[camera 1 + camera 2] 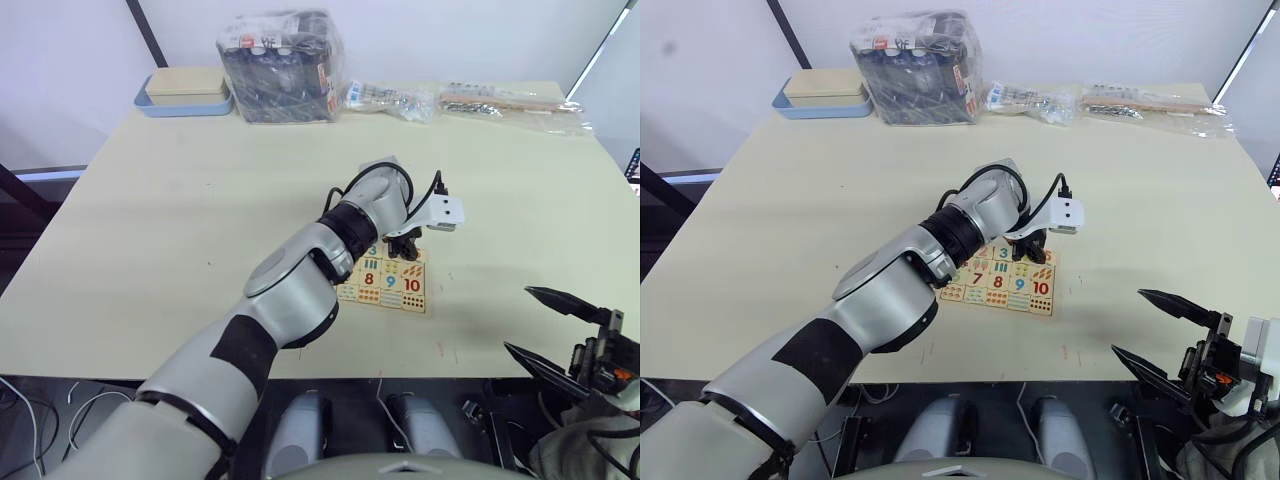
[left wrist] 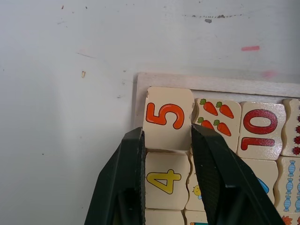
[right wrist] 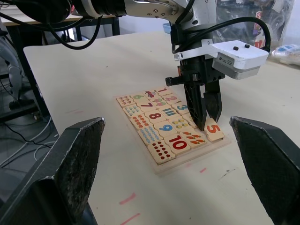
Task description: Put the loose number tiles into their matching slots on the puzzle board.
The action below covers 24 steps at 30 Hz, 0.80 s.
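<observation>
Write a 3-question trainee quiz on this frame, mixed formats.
1. True or false: the left end effector has its fingers either side of the orange 5 tile.
2. Multiple choice: that tile sits at which part of the puzzle board? A) a corner B) the centre C) off the board, on the table
3. Fill in: the right end effector is ____, holding nothing.

Key:
1. True
2. A; the rim runs along two sides of it, and the yellow 4 tile is its neighbour.
3. open; it is low beside the table's near edge.
</observation>
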Available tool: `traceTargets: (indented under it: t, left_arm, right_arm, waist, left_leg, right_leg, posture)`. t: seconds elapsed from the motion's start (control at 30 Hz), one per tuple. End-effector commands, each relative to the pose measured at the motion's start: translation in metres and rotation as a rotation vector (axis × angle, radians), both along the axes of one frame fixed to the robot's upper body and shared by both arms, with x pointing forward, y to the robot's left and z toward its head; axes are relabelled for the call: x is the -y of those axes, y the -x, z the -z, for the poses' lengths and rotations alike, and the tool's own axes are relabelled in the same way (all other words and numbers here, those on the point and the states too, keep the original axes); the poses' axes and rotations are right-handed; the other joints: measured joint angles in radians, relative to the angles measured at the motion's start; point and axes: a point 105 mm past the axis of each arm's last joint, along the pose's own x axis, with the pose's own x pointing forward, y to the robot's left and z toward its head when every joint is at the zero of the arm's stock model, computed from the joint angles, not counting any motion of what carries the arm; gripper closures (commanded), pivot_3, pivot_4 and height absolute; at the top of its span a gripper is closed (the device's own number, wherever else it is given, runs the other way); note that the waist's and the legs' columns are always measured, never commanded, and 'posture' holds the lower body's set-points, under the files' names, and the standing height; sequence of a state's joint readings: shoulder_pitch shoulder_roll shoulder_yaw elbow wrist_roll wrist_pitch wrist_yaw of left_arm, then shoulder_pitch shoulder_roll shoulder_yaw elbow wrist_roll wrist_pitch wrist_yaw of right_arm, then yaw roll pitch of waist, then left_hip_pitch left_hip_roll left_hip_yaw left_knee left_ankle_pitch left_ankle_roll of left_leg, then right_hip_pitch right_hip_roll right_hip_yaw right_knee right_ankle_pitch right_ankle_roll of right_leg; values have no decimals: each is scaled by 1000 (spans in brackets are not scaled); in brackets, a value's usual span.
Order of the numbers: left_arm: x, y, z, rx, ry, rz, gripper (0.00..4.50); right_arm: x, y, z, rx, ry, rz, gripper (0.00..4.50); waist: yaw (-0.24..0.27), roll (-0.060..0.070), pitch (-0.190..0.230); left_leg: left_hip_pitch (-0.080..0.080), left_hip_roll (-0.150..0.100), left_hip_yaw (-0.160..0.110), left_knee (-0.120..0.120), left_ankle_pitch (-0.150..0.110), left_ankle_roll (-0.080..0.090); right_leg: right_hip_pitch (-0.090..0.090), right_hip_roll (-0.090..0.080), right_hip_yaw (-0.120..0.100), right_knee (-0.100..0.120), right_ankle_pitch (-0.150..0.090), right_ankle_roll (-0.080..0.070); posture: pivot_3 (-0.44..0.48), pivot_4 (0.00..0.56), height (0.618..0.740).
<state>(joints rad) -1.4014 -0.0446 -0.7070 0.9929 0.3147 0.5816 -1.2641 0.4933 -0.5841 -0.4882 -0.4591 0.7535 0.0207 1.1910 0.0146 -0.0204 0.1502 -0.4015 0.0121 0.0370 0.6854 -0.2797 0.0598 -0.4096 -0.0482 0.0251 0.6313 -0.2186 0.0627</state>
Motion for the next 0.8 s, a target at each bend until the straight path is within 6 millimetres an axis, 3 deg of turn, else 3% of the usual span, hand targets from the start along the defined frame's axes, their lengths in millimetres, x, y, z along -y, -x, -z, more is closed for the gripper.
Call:
traceTargets:
  t: [0.03,0.8]
  left_arm:
    - [0,1,1,-5,1,7,3564]
    - [-4,5,6,-26,-6,3,3564]
  right_arm:
    - [-1,1,-9,40,10,-11,0]
    - [-1,0,-9,38,13,-16,0]
  waist:
    - [0,0,0]
    - [0,0,0]
  left_leg:
    - [0,0,0,0,0,0]
    - [0,0,0,0,0,0]
  right_leg:
    - [0,0,0,0,0,0]
    - [0,0,0,0,0,0]
  posture:
    - [0,150,740]
    - [0,150,740]
